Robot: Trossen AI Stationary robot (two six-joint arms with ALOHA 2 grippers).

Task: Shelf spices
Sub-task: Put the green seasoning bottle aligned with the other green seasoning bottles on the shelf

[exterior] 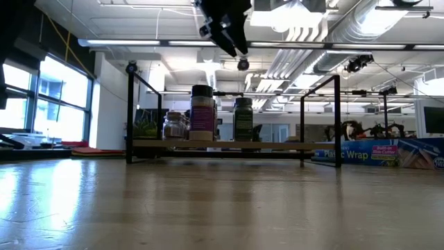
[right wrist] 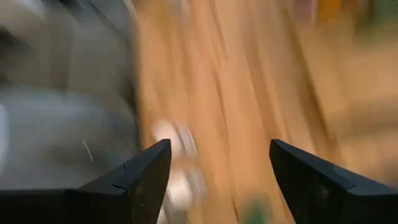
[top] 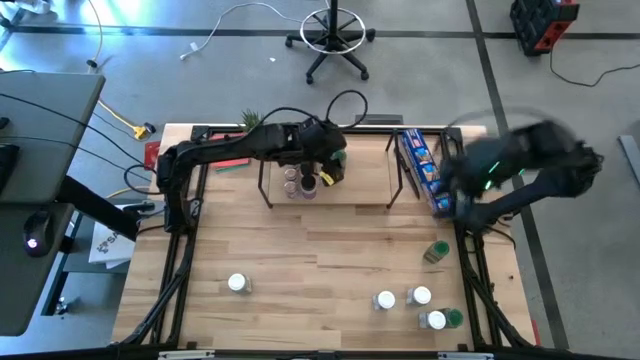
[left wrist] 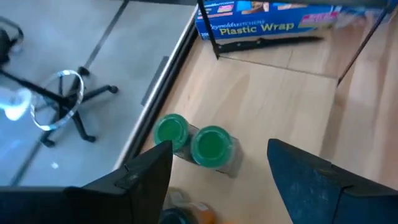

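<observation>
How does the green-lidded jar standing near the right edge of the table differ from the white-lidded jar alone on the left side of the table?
The green-lidded jar stands upright, near the table's right edge. The white-lidded jar stands upright, so only its round lid faces the overhead camera. It stands alone at the front left, while other jars stand not far from the green-lidded one. Their lid colours differ. Both are small spice jars resting on the table, not on the shelf.

— What is lying around the bench (top: 300, 250)?
— A grey floor (top: 200, 80) is stretching out, with a chair base (top: 331, 38) standing on it and a white cable (top: 225, 22) trailing nearby.
— And farther back?
— Windows (exterior: 41, 97) are letting daylight in, and pipes (exterior: 305, 48) are running along the ceiling (exterior: 125, 21).
</observation>
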